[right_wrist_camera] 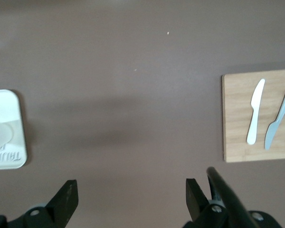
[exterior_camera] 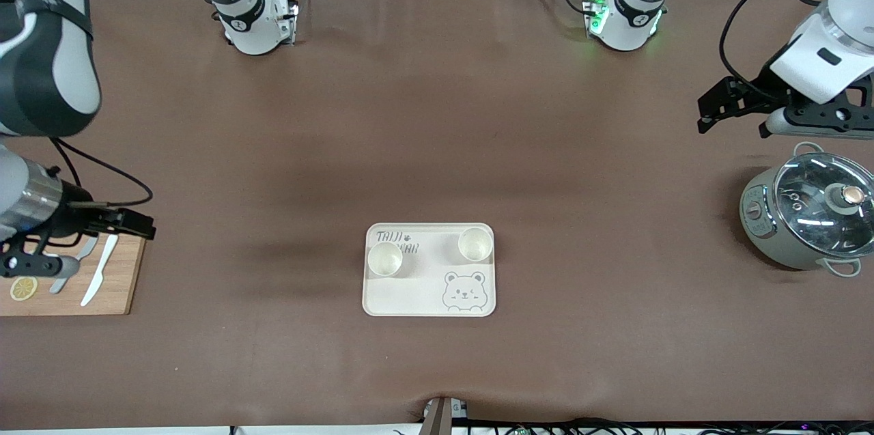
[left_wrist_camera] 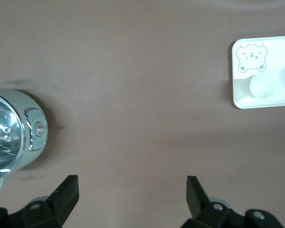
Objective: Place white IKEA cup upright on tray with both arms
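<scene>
The cream tray (exterior_camera: 423,293) with the bear drawing lies mid-table, nearer the front camera. Two white cups stand upright on it: one (exterior_camera: 385,259) toward the right arm's end, one (exterior_camera: 475,244) toward the left arm's end. My left gripper (exterior_camera: 702,117) is open and empty in the air over bare table beside the pot. Its wrist view shows its open gripper (left_wrist_camera: 132,187), the tray (left_wrist_camera: 240,99) and a cup (left_wrist_camera: 262,86). My right gripper (exterior_camera: 147,229) is open and empty over the cutting board's edge. Its wrist view shows its open gripper (right_wrist_camera: 131,190) and the tray's end (right_wrist_camera: 18,142).
A grey pot with a glass lid (exterior_camera: 806,213) stands at the left arm's end and shows in the left wrist view (left_wrist_camera: 12,137). A wooden cutting board (exterior_camera: 117,288) with two knives (exterior_camera: 100,271) and a lemon slice (exterior_camera: 22,288) lies at the right arm's end, also in the right wrist view (right_wrist_camera: 237,118).
</scene>
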Available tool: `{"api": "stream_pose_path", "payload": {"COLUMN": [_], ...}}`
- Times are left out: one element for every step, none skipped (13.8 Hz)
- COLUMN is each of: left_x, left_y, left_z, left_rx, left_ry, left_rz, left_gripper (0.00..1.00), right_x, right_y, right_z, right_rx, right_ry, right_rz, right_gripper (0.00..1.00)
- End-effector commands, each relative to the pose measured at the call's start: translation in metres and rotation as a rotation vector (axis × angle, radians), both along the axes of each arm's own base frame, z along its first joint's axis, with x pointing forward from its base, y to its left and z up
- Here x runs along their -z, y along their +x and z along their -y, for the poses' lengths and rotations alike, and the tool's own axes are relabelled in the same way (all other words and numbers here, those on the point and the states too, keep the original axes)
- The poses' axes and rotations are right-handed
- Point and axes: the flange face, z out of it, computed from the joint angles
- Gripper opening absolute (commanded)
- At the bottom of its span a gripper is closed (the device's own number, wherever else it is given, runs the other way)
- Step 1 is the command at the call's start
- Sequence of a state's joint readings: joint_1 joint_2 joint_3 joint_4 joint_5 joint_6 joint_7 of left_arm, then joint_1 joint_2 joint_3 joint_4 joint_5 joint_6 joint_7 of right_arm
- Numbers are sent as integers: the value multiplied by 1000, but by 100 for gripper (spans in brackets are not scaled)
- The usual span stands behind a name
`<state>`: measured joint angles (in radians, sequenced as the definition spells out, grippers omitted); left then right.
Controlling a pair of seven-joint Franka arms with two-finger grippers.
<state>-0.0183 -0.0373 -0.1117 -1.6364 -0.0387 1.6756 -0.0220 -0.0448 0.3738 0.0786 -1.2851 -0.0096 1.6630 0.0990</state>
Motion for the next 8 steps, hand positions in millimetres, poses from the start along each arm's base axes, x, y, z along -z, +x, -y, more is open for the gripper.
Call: {"api": "stream_pose_path", "payload": {"left_x": [-5,-6,-6,-10,-18,-23,-24,-22], "left_y": [-2,-4,-7,-11,-11,-11,-13,-13], "left_z": [-16,-16,-15,-13,-11,-11,-11,-10], "left_rx": [43,33,29,21,-3,-27,-29,-25], "left_ry": [-8,-10,-10,-11,-15,-20,-21,-18], "left_rz": [13,2,-28,-42,-33,-29,-34,-42], "left_gripper": [100,100,100,100,100,100,100,100], "right_x": [-24,-30,-37,-45,-52,-58,-61,-62], "right_y": [-37,-45,-53,-60,-67,-75,-82,-86], "right_z": [3,5,9,10,9,8,8,7], "right_rx": [-6,-2,6,8,8,8,9,7], "right_ry": [20,16,14,12,10,8,5,4], "right_rz": [11,16,20,28,34,38,41,41], "right_gripper": [100,100,100,100,100,100,100,100]}}
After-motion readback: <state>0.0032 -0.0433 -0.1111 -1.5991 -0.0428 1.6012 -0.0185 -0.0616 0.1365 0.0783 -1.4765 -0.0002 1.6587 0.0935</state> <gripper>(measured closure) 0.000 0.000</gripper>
